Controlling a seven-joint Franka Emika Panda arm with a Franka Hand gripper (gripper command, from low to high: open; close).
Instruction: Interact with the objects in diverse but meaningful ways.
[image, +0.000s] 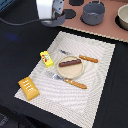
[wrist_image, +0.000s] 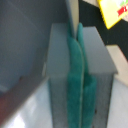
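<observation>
Dark worktop (image: 15, 55) with a pale woven placemat (image: 95, 95) laid diagonally across the middle; a brownish board (image: 107, 27) runs along the far edge.

On the mat: round tan plate (image: 69, 71) near centre, thin brown sausage (image: 70, 63) lying across it. Orange-handled fork (image: 75, 83) sits at the plate's near rim, tines toward the exterior view's left. Orange-handled knife (image: 88, 59) lies just beyond the plate on the exterior view's right. Yellow printed packet (image: 46, 58) is on the mat to the exterior view's left of the plate, apart from it. Golden scored bread loaf (image: 28, 88) sits at the mat's near-left corner, well apart from everything else.

On the board: small grey handled pan (image: 93, 13), upright. Part of a bowl-like item (image: 123, 17) shows at the right edge, too cropped to identify.

Arm's white wrist housing (image: 49, 10) hangs above the worktop at the far left, off the mat, near the board's end.

Wrist view: fingers (wrist_image: 79, 65) are partly open, teal pads (wrist_image: 74, 85) face to face, nothing visible between them. Yellow packet corner (wrist_image: 116, 11) shows beyond them, not in contact.

Tomato not visible in either view.
</observation>
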